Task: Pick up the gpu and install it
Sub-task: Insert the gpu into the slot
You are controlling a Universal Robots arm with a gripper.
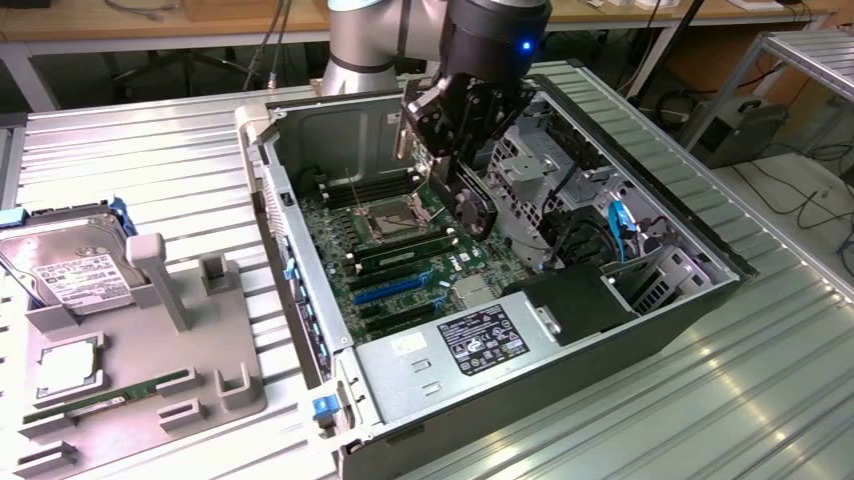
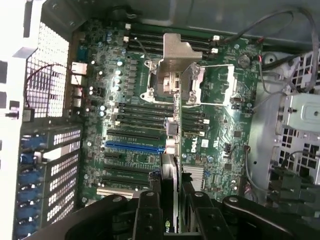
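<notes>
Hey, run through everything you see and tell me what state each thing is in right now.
gpu, gripped upright over the motherboard.
end effector, shut on the gpu.
computer case, on its side, panel off.
blue expansion slot, empty.
hard drive, resting on the grey fixture.
RAM stick, lying in the fixture.

The arm [image 1: 497,40] runs off the top edge, so its upper length is lost. The gripper [image 1: 458,140] clamps the gpu [image 1: 474,205] and covers the card's upper part. In the wrist view the card shows as only 1 thin edge, its face hidden. The pale strip beside the gripper is perhaps its bracket. The power supply label [image 1: 481,338] is too small to read. The hard drive [image 1: 67,270] is clipped at the exterior view's left.
</notes>
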